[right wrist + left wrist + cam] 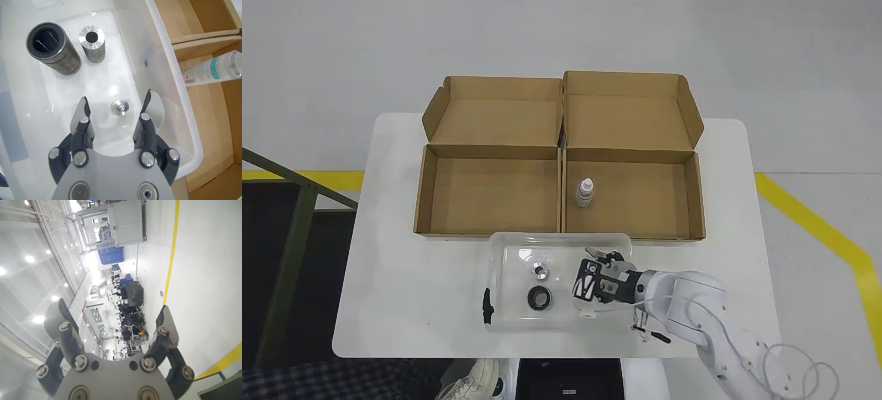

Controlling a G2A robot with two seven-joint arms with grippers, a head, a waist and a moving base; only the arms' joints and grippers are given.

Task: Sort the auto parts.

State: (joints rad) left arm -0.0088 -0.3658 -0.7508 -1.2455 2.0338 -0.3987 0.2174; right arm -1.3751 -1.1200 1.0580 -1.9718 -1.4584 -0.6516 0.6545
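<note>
The left tool (112, 303) has its fingers apart, holds nothing and points off into the room. The right tool (116, 95) hangs inside the clear plastic bin (166, 56), fingers likewise spread and gripping nothing, with a small silver stud (120, 109) lying on the bin floor below the gap between them. Farther along the floor stand a short steel sleeve (93, 46) and, just beside it, a larger dark cylindrical bearing (53, 51), both upright. The bin sits on the white tabletop (402, 290), just beside two open cardboard boxes. A white bottle (585, 191) stands in the right-hand box (642, 200), next to the left-hand box (487, 195). A black part (485, 305) is attached to the bin's left side.
</note>
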